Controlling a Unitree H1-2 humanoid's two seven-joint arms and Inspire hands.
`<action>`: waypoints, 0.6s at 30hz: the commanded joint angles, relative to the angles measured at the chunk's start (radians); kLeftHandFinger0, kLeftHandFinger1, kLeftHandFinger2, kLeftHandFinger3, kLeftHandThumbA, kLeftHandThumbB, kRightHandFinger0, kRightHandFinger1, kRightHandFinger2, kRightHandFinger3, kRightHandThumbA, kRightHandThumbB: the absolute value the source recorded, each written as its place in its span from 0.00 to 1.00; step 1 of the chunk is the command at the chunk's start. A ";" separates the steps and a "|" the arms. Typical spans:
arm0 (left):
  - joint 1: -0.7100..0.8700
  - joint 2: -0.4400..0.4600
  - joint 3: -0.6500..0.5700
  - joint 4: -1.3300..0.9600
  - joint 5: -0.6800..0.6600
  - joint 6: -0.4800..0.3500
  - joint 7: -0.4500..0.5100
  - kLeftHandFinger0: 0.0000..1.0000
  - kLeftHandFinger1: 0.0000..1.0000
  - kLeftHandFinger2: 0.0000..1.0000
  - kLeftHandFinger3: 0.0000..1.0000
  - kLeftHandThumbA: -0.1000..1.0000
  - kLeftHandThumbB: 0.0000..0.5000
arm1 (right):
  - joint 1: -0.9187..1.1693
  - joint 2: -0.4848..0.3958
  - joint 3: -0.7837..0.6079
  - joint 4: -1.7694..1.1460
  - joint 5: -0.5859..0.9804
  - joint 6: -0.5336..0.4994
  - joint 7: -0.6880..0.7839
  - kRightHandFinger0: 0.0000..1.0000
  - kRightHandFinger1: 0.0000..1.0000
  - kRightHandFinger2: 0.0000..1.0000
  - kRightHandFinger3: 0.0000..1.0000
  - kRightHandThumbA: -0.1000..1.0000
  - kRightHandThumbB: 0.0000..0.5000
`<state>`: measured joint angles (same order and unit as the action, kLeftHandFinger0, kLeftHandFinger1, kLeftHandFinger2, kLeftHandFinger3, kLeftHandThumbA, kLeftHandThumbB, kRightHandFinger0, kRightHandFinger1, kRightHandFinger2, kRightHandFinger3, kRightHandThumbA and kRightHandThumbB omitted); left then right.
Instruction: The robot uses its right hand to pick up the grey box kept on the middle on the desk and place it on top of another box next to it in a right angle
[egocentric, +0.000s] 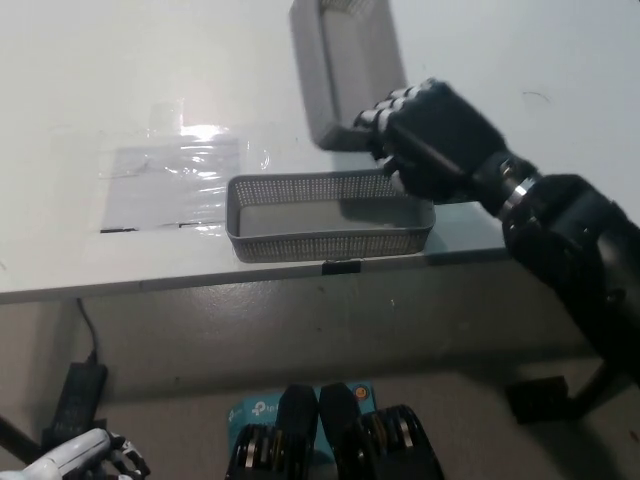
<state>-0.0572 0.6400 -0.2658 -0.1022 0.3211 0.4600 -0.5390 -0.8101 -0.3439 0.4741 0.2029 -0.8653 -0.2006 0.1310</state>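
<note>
The grey box (345, 70) and the second box (330, 215) look like matt perforated mesh, probably plastic. The table (90, 60) is smooth, white and faintly glossy. The clear film (175, 180) on it is shiny and wrinkled. The right hand (435, 140) has a matt black casing.

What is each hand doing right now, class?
Right hand: shut on the grey box, lifted above the desk.
Left hand: low at the corner, cannot tell.
</note>
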 joint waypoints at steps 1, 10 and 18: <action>-0.015 0.026 0.011 -0.013 0.006 0.010 -0.004 0.46 0.39 0.57 0.62 0.55 0.76 | -0.012 -0.008 -0.016 -0.063 0.016 0.036 0.083 0.00 0.00 0.19 0.12 0.00 0.69; -0.025 0.023 0.019 -0.001 -0.005 0.003 0.001 0.45 0.38 0.55 0.58 0.54 0.77 | -0.014 -0.022 -0.032 -0.123 0.015 0.079 0.187 0.00 0.00 0.31 0.33 0.00 0.67; -0.028 0.023 0.021 -0.004 -0.010 0.004 -0.002 0.44 0.37 0.56 0.59 0.54 0.74 | -0.016 -0.036 -0.035 -0.157 -0.004 0.101 0.251 0.00 0.00 0.34 0.15 0.00 0.61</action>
<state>-0.0718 0.6397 -0.2638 -0.0981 0.3189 0.4601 -0.5389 -0.7817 -0.3547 0.4649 0.1051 -0.8677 -0.1288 0.3308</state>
